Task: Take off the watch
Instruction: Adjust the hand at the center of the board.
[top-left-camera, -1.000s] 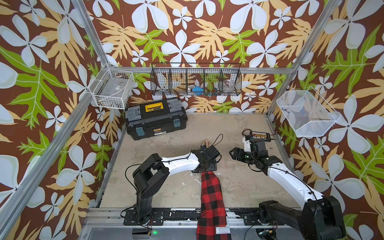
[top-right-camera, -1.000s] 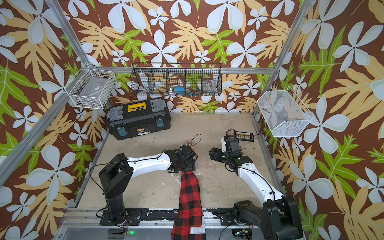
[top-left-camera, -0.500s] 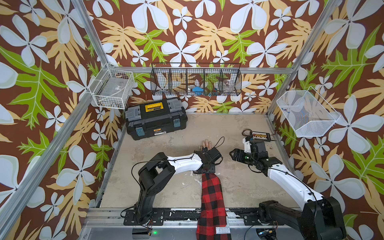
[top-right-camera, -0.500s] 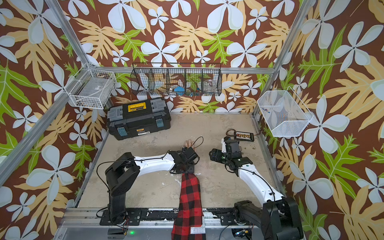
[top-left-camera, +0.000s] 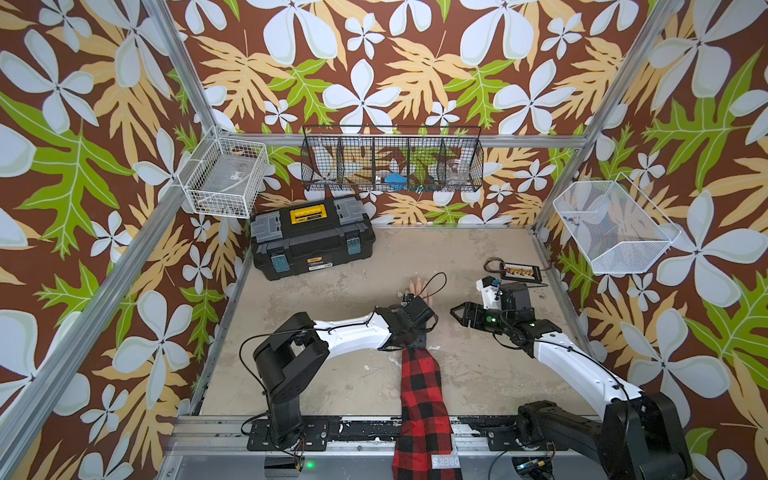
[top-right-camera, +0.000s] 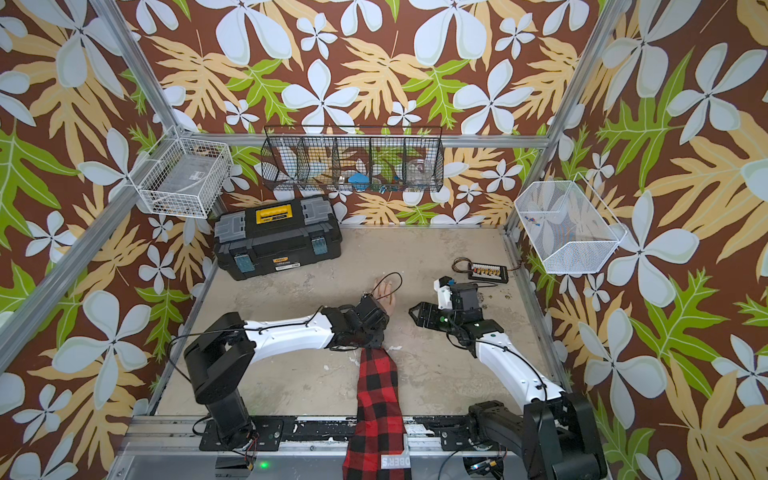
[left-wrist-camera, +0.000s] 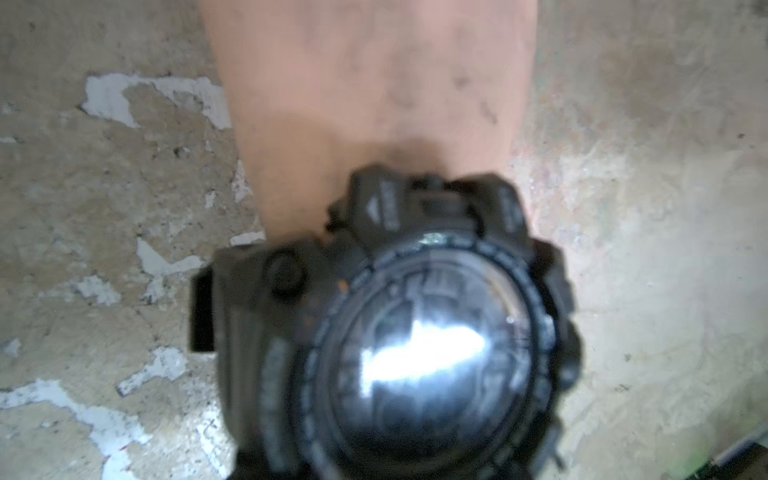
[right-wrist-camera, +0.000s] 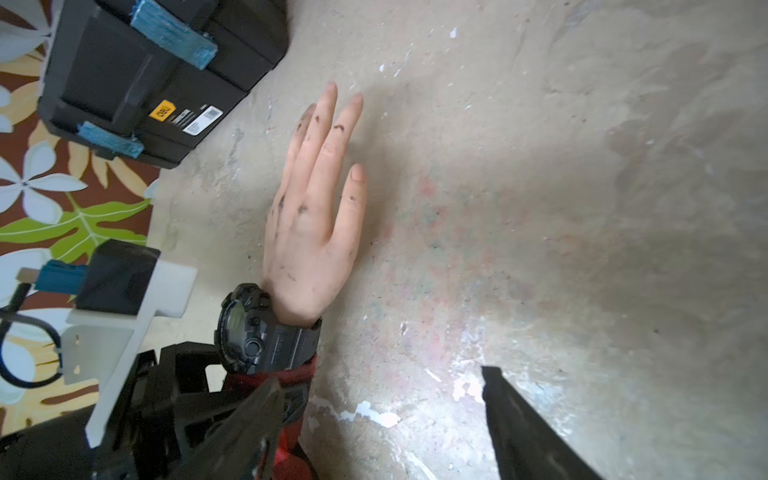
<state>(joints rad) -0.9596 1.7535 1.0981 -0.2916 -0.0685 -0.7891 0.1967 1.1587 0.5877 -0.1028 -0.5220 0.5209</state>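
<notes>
The watch (right-wrist-camera: 266, 328), black and chunky, is strapped on the wrist of a pale mannequin hand (right-wrist-camera: 307, 232) that lies flat on the floor. A red-and-black plaid sleeve (top-left-camera: 419, 386) runs from the wrist to the front edge. In both top views my left gripper (top-left-camera: 415, 328) (top-right-camera: 370, 328) sits right over the wrist and hides the watch. The watch face (left-wrist-camera: 424, 353) fills the left wrist view, blurred and very close, and no fingers show there. My right gripper (right-wrist-camera: 380, 376) (top-left-camera: 457, 313) hovers open just right of the wrist, holding nothing.
A black toolbox (top-left-camera: 311, 239) stands at the back left. A small terminal board with wires (top-left-camera: 519, 272) lies at the back right. A white wire basket (top-left-camera: 226, 178), a black wire basket (top-left-camera: 392, 160) and a white mesh basket (top-left-camera: 615, 226) hang on the walls.
The left arm's elbow has shifted a little while its gripper stays over the wrist. The right arm has hardly moved.
</notes>
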